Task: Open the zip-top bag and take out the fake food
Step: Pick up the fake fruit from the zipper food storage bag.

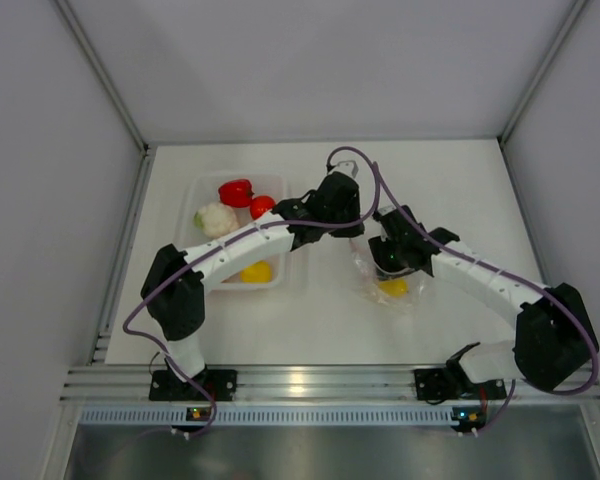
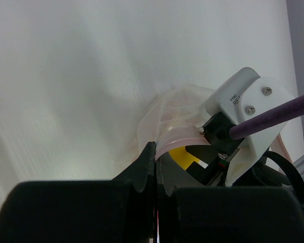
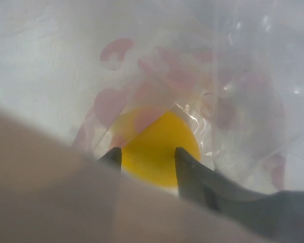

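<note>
The zip-top bag (image 1: 365, 287) lies right of centre on the table, with a yellow lemon (image 1: 393, 288) inside. My left gripper (image 1: 358, 232) is shut on the bag's pink zip strip (image 2: 185, 136) at the mouth; its closed tips (image 2: 156, 152) pinch the film, and the lemon (image 2: 185, 156) shows just behind. My right gripper (image 1: 388, 265) reaches into the bag's mouth. In the right wrist view its fingers (image 3: 146, 152) are apart, straddling the lemon (image 3: 159, 134) through crinkled film (image 3: 233, 101). I cannot see them pressing on it.
A rigid clear tray (image 1: 193, 195) stands at the left, holding a red pepper (image 1: 236, 191), a tomato (image 1: 262, 206), a cauliflower (image 1: 215, 219) and a second lemon (image 1: 256, 271). The left arm crosses over the tray. White walls enclose the table.
</note>
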Robot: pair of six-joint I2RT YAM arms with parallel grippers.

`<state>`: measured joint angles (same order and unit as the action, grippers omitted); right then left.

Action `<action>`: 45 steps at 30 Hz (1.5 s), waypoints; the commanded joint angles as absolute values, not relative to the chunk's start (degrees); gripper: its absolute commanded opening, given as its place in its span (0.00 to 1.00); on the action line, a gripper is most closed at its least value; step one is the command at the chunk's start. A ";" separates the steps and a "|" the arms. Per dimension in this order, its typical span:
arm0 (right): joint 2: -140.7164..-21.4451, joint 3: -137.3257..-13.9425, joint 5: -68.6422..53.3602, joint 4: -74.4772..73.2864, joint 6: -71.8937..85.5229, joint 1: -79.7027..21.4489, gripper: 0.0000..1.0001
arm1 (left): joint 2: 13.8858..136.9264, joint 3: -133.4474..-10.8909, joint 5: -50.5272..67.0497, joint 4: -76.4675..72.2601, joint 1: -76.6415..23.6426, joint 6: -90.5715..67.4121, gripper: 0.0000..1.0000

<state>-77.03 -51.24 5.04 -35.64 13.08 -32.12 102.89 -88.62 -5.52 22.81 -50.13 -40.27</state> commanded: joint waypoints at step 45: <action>-88.24 -60.82 -2.18 -50.36 4.67 -40.43 0.72 | 105.20 -97.64 -35.24 28.56 -50.27 -16.80 0.00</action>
<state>-87.09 -59.90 1.83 -40.75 10.66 -38.52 105.19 -92.90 -27.64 31.75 -51.18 -23.66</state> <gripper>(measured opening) 0.723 0.018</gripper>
